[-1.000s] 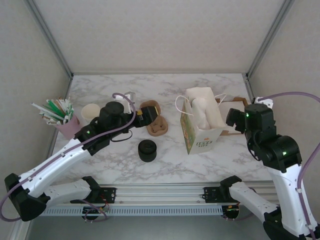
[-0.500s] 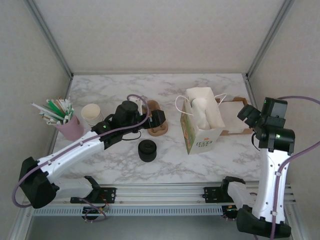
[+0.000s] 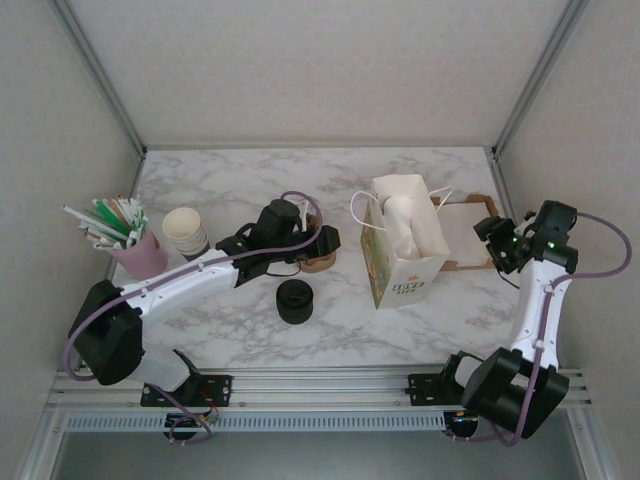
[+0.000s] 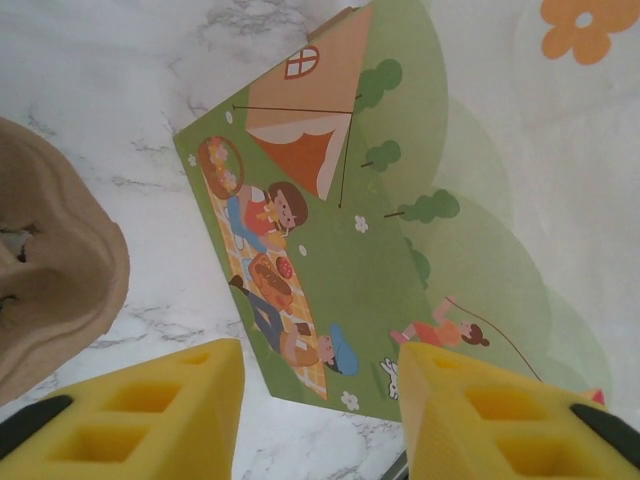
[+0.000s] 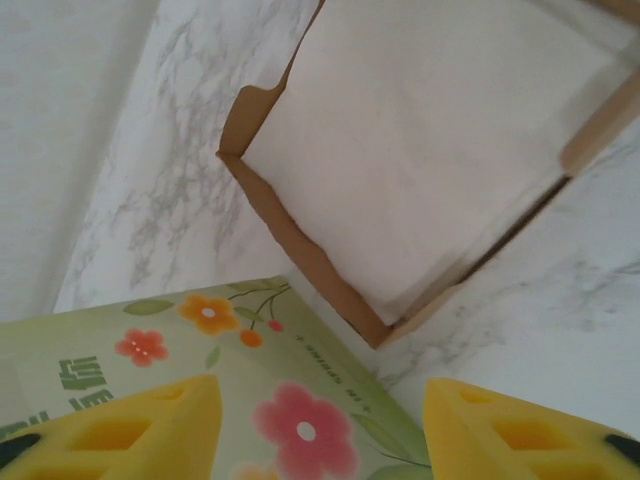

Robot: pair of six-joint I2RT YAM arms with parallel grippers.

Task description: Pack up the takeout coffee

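The left gripper (image 4: 320, 400) hangs with yellow pads apart and nothing between them, above the pulp cup carrier (image 3: 318, 260). The printed paper bag (image 3: 400, 255) stands at its 3 o'clock. The right gripper (image 5: 320, 420) is likewise parted and empty, with the cardboard tray (image 3: 465, 238) and then the bag at its 9 o'clock.

The squat black cylinder (image 3: 294, 300) at the left gripper's 7 o'clock is, as I judge it, a stack of cup lids. Something white is already in the bag, and this looks like the approach. Next, the left jaws should close.
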